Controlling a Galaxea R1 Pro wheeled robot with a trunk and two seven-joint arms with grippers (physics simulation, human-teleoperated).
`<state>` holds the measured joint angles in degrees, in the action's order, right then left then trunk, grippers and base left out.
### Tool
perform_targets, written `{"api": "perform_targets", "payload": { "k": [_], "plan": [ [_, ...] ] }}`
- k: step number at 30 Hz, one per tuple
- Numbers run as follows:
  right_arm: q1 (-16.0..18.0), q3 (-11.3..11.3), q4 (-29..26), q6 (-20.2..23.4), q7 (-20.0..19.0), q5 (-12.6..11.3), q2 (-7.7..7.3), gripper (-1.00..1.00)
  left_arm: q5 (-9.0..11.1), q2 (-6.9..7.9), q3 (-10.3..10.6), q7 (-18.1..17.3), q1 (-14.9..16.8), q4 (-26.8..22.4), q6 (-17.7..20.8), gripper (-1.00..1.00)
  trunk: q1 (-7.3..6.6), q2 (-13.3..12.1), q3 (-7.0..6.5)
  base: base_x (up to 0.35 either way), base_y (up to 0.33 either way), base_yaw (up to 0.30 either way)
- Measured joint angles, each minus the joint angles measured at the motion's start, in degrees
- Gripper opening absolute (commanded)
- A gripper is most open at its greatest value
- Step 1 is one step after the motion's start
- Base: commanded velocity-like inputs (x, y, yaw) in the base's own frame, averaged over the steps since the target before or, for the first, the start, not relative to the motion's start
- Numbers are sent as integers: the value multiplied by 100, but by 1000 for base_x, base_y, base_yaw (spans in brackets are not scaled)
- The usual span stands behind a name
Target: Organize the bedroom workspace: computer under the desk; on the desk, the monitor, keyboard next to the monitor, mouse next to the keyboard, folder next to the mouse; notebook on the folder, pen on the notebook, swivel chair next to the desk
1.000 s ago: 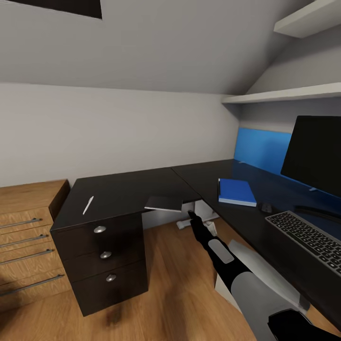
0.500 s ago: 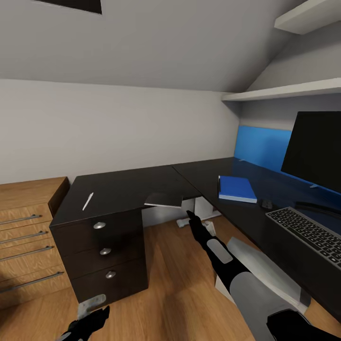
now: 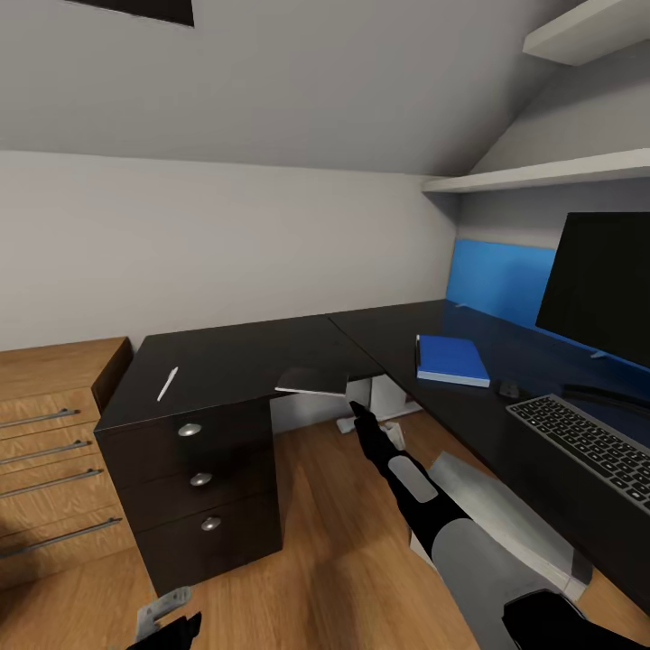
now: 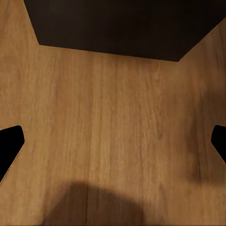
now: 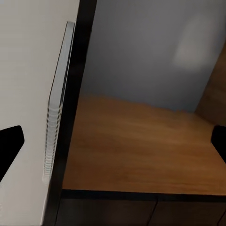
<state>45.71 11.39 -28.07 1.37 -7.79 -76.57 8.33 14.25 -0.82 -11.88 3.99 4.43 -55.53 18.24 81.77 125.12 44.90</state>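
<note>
Notebook [image 3: 311, 383] overhangs the surface [image 3: 235, 361] edge at the inner corner, right gripper [image 3: 354, 411] just below it, jaws spread. Pen [image 3: 168, 384] at nine o'clock, folder [image 3: 450, 360] at three. Left gripper [image 4: 113, 141] jaws spread over floor [image 3: 307, 542].

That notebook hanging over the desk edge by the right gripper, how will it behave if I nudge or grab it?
The notebook overhangs the desk edge, so an outward nudge would likely tip it off. It stays flat where unsupported, so it is probably fairly stiff. It looks thin, probably light and apt to slide; the right gripper, jaws open just below, would likely do best pinching the overhang.
</note>
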Motion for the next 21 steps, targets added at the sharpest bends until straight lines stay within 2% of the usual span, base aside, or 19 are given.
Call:
{"api": "perform_targets", "payload": {
  "k": [3,5,17,21],
  "plan": [
    [-1,-2,0,0,1,0,72,100,6,23,10,1,0,132,-292,100,0,0,0,0,0,77],
    [-2,-2,0,0,1,0,86,100,7,26,13,2,1,164,-347,100,0,0,-1,0,0,108],
    [-3,-3,0,-1,-3,1,109,100,9,33,26,15,-3,270,-447,100,0,0,-35,0,0,189],
    [-5,-3,0,-1,-2,0,109,100,9,33,28,23,-4,314,-450,100,0,0,-42,0,0,95]
  ]
}}
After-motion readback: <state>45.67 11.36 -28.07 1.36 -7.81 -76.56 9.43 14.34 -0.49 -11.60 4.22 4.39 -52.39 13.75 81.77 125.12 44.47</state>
